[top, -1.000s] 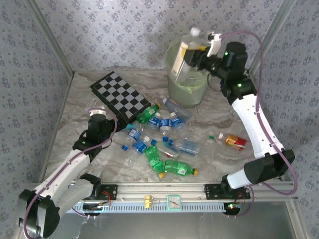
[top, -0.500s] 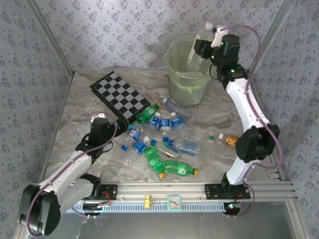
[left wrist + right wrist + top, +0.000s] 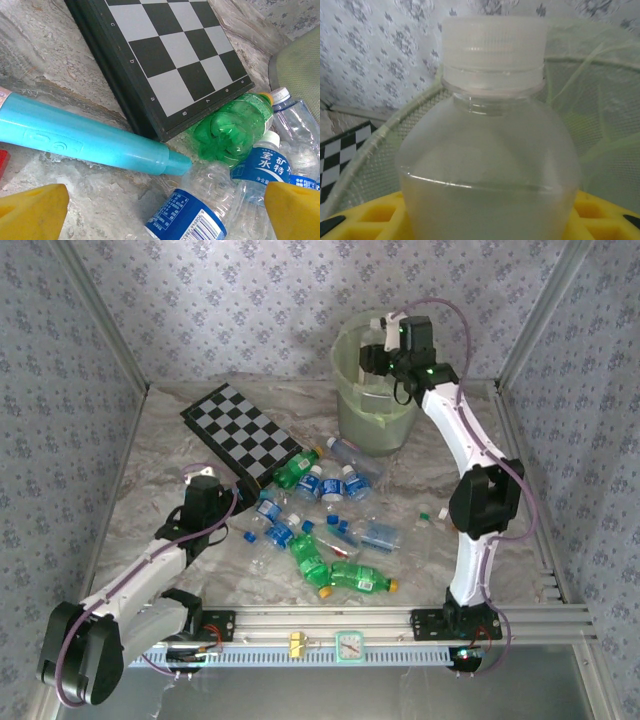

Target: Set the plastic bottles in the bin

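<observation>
At the left, the left gripper (image 3: 203, 480) hangs low over the table (image 3: 150, 440) with its yellow fingers (image 3: 30, 212) spread wide and nothing held, much as it stood half a second ago. Just ahead of it lie a teal stick (image 3: 90, 140) and the corner of the checkered board (image 3: 245, 435), with a crushed green bottle (image 3: 232, 127) against that corner. The loose plastic bottles (image 3: 320, 530) lie heaped mid-table, unmoved. Farther right stands the bin (image 3: 352, 418); what lies at its bottom cannot be made out. The right gripper (image 3: 378, 352), which was higher by the far rim, has come down over the bin's mouth, opening around a clear white-capped bottle (image 3: 487, 150) whose lower half is cut off in the wrist view.
</observation>
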Available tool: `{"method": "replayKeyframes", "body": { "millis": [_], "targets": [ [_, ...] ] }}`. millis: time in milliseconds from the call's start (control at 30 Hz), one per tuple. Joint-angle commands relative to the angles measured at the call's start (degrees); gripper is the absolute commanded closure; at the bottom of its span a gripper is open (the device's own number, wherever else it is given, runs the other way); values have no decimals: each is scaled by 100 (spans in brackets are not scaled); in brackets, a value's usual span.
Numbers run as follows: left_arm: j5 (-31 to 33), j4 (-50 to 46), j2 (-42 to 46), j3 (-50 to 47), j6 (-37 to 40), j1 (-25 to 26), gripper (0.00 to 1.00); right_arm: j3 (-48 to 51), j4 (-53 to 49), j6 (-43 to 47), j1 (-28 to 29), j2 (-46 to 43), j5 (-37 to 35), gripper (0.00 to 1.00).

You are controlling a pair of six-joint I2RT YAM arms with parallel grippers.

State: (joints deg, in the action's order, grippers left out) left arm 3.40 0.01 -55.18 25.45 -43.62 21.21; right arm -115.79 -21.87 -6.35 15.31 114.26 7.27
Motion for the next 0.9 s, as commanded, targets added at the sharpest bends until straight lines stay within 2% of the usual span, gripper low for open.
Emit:
{"method": "replayKeyframes", "body": {
  "millis": [0,67,233,333,600,767,867],
  "targets": [
    [-87,-36,133,152,-3,-29,0,-479,-631,269,31,238,-192,43],
    [-77,-70,164,162,10,-29,0,-593,-696,316,59,289,-239,37],
    [-143,-89,183,170,114,-29,0,-1077,-1022,380,112,321,-237,11],
    [-236,-35,162,175,204,-32,0,-1378,-1232,372,132,203,-241,2],
    [-551,234,35,288,504,-15,0,-1107,-1814,220,132,-859,-528,0],
    [-694,339,-273,490,623,39,0,276,-1702,-248,125,-1946,-588,0],
    [-791,342,-526,697,750,123,0,1203,-1645,-445,164,-2691,-978,0]
  ]
}}
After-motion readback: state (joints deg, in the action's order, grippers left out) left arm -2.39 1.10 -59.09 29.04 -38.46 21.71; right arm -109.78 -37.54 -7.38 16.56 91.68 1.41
